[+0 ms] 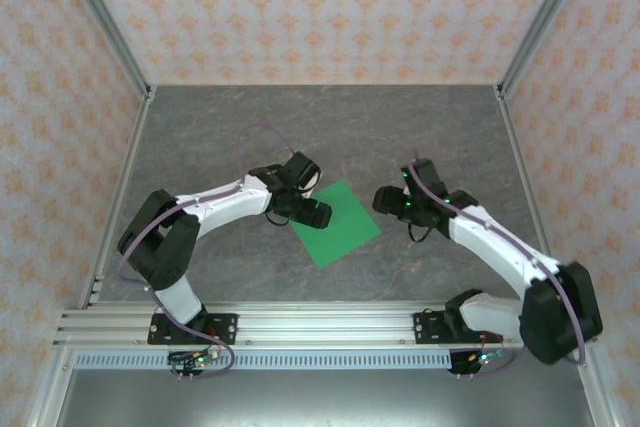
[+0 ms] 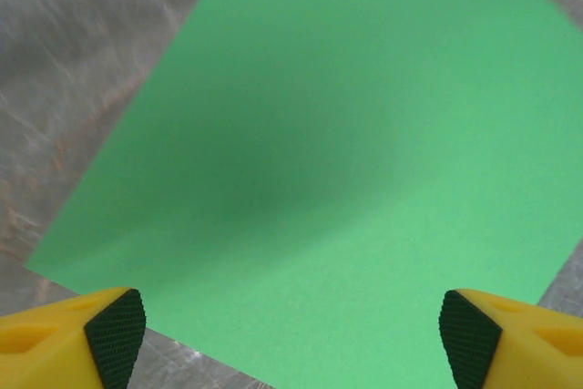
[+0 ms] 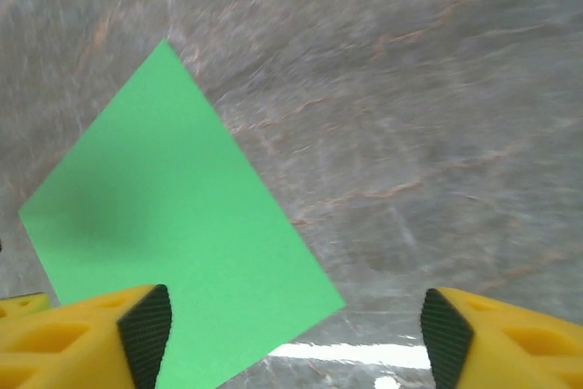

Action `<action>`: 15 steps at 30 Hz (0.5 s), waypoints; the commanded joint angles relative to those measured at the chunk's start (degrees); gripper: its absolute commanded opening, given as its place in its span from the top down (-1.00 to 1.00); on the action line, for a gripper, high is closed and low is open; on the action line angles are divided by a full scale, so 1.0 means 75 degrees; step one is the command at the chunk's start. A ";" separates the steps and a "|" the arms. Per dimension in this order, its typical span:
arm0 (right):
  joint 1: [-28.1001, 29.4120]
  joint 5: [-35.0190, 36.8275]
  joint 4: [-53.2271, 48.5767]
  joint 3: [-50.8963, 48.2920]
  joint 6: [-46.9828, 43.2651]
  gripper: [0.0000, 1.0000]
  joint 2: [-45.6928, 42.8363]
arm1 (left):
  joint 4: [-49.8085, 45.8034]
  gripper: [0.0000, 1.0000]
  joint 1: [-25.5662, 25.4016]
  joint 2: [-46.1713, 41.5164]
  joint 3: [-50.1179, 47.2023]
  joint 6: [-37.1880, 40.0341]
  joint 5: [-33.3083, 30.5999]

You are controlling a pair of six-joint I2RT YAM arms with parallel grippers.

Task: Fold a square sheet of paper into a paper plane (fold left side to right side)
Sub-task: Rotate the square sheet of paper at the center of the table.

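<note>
The square sheet of paper (image 1: 336, 224) lies flat and unfolded on the grey table, turned like a diamond. My left gripper (image 1: 312, 213) hovers over its left edge, jaws open and empty. In the left wrist view the green sheet of paper (image 2: 346, 152) spreads out under the open left gripper (image 2: 291, 334). My right gripper (image 1: 388, 201) stands just right of the sheet, also open with nothing between its fingers. The right wrist view shows the sheet of paper (image 3: 173, 225) at lower left, one corner lying between the yellow fingers (image 3: 137, 334) of the right gripper (image 3: 296, 330). No paper plane is in view.
The grey marbled table (image 1: 250, 137) is walled by patterned panels with metal posts (image 1: 100, 17) at the back corners. An aluminium rail (image 1: 330, 322) carrying both arm bases runs along the near edge.
</note>
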 commanded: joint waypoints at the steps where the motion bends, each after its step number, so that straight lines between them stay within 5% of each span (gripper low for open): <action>1: 0.0481 -0.0059 0.0602 0.0483 0.0283 -0.32 0.0793 | 0.0570 -0.59 0.0059 0.0209 0.0014 -0.0292 0.0650; 8: 0.0954 0.0060 0.0857 0.0914 0.0427 0.00 0.2043 | 0.0406 -0.48 0.0099 0.0785 0.0304 -0.0247 0.0282; 15: 0.1107 -0.0152 0.0819 0.1072 0.0441 0.08 0.2947 | 0.0159 -0.33 0.0122 0.1319 0.0639 -0.0088 0.0176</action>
